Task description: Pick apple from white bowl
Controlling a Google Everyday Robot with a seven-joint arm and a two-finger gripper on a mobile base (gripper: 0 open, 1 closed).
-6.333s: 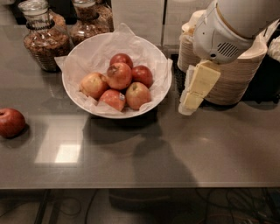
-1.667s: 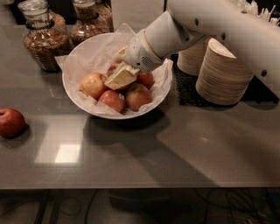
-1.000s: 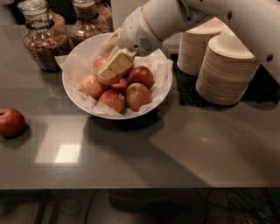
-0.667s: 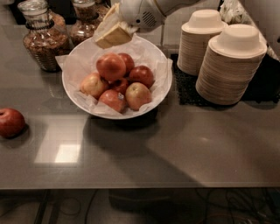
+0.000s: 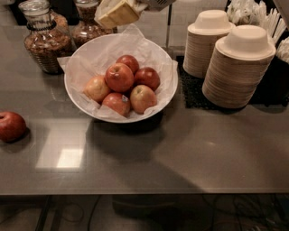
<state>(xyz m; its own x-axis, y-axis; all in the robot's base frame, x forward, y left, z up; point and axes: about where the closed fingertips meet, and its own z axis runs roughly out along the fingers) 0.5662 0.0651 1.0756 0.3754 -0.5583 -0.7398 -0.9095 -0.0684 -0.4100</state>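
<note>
Currently: grey counter (image 5: 180,153) carries everything. Right of the white bowl (image 5: 71,97) are two stacks of beige disposable bowls, the nearer stack (image 5: 241,67) and the farther stack (image 5: 207,43), both on a black mat (image 5: 192,90) and well apart from the white bowl. White bowl sits centre-left on the counter, lined with crumpled white paper (image 5: 158,54) that spills over the rim. Behind-left of the white bowl is a glass jar (image 5: 45,43) with brown contents, and a second jar (image 5: 88,22) is to its right, partly hidden. Tool (image 5: 118,12) is up at the top edge, above and behind the white bowl's back rim, clear of the fruit and the paper, with nothing seen in it; can't tell if it's apart or together. Seven apples in the white bowl. Target apple (image 5: 119,76) is on top of the pile, roughly mid-bowl, stem dimple up, touching its neighbours. Paler yellow-pink apple (image 5: 97,88) is just left of it. Lone dark red apple (image 5: 11,126) is on the counter, well left of the white bowl.
</note>
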